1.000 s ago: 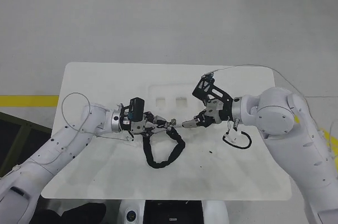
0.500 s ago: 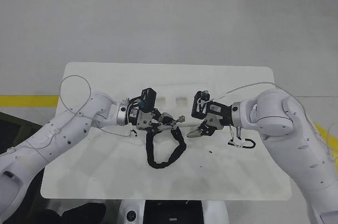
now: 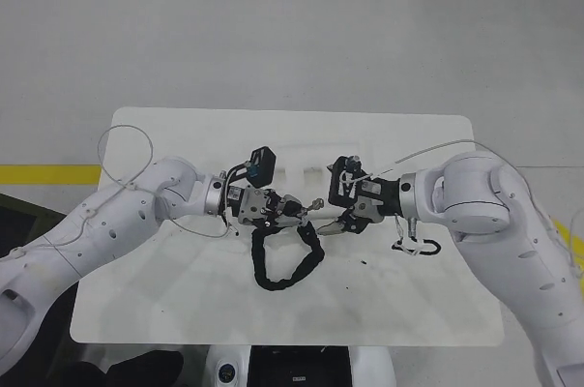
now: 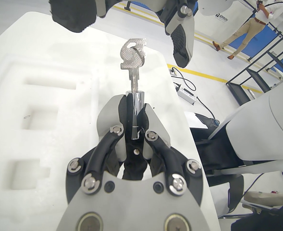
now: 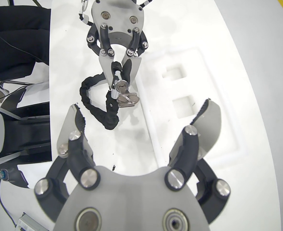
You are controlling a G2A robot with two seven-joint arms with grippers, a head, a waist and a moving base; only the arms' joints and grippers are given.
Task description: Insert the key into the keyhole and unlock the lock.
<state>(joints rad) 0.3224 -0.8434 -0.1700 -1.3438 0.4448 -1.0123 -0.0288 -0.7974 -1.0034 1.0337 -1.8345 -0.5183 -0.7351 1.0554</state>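
Let go of key [image 4: 133,54], with right tool [image 5: 142,110] spread wide beside it. Sits in lock [image 5: 121,85], clamped by left tool [image 4: 134,117] above counter [image 3: 418,300]. Probably stiff, thin, slick; best pinched flat across head.

A white foam insert [image 3: 297,157] with square recesses lies on the white table [image 3: 176,290]

Pale grey floor [image 3: 273,48], yellow stripe [image 3: 41,174]

The key [image 4: 133,53] is coloured silver and is covered with tiny bumps. The lock [image 4: 136,103] is seen as shiny silver, its chain [image 5: 83,94] black. The worktop [image 3: 418,300] is seen as white.
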